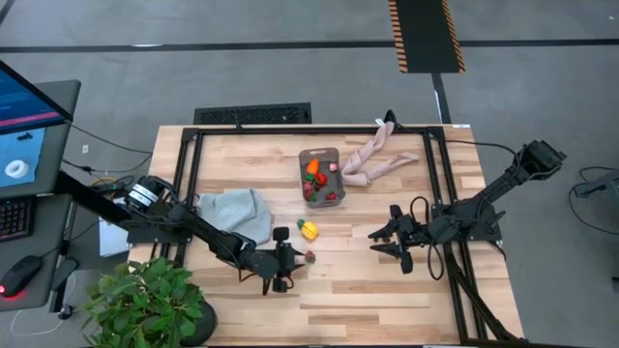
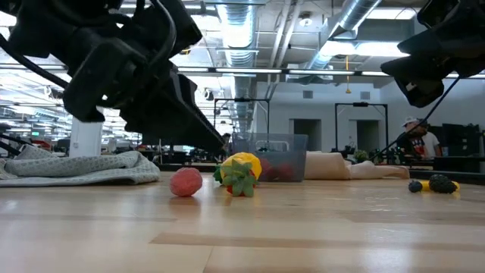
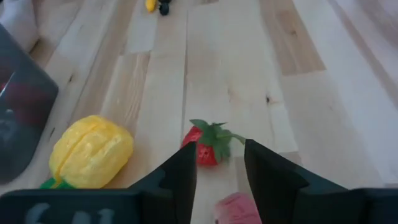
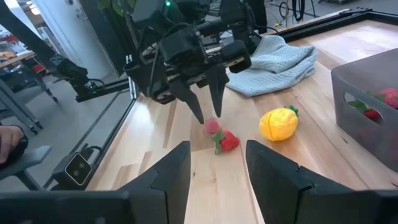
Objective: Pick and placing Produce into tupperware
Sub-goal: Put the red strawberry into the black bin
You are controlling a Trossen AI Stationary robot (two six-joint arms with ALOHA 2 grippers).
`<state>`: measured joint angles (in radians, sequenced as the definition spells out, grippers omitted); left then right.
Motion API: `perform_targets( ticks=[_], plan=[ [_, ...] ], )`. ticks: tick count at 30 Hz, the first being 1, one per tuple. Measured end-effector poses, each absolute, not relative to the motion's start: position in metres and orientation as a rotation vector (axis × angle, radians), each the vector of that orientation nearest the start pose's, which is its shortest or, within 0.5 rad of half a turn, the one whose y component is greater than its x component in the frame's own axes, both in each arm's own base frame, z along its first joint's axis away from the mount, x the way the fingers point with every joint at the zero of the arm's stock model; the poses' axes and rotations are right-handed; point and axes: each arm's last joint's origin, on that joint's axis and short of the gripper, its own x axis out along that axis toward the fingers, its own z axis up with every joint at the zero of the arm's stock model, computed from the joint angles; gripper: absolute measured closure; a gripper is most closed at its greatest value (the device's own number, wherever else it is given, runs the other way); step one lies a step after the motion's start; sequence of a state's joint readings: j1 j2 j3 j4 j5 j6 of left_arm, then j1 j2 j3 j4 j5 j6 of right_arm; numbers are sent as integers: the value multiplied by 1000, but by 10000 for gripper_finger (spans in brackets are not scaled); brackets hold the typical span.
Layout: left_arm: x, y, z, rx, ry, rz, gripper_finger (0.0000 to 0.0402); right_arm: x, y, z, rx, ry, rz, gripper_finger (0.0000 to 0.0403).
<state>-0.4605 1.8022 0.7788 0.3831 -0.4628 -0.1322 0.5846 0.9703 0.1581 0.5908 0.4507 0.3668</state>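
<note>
the left gripper [image 4: 208, 102] hangs with fingers parted and empty over a pink berry [image 4: 212, 126] on the table [image 1: 387, 290], a red strawberry [image 4: 227, 140] and yellow lemon [image 4: 278, 123] beside it. the tupperware [image 1: 320, 175] sits well beyond, holding produce. the right gripper [image 1: 387, 240], released and empty, waits apart.

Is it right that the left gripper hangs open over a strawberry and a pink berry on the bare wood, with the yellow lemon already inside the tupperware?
Not quite. The lemon lies on the table, outside the tupperware, as the high view shows. The rest holds: the left gripper hangs open over the strawberry and pink berry.
</note>
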Motion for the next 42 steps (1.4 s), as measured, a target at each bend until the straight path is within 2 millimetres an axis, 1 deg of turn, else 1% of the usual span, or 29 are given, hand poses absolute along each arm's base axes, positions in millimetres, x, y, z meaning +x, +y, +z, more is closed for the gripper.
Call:
perform_targets(
  ticks=[3, 8, 10, 19, 27, 34, 38, 42],
  plan=[
    [307, -139, 120, 209, 565, 24, 272, 152, 86, 164, 253, 218, 95, 229],
    [312, -141, 95, 317, 573, -4, 271, 153, 85, 163, 251, 221, 86, 234],
    [313, -141, 91, 331, 566, 6, 271, 153, 85, 163, 249, 224, 86, 234],
    [314, -141, 94, 355, 542, 57, 271, 153, 85, 163, 248, 226, 86, 235],
    [316, -142, 97, 334, 504, 48, 271, 152, 85, 162, 247, 230, 87, 235],
    [319, -144, 100, 406, 495, 25, 271, 152, 85, 162, 247, 230, 88, 235],
    [321, -140, 100, 399, 501, 35, 271, 152, 85, 162, 247, 230, 88, 235],
    [324, -132, 98, 344, 516, -20, 268, 152, 85, 162, 247, 230, 88, 235]
  ],
)
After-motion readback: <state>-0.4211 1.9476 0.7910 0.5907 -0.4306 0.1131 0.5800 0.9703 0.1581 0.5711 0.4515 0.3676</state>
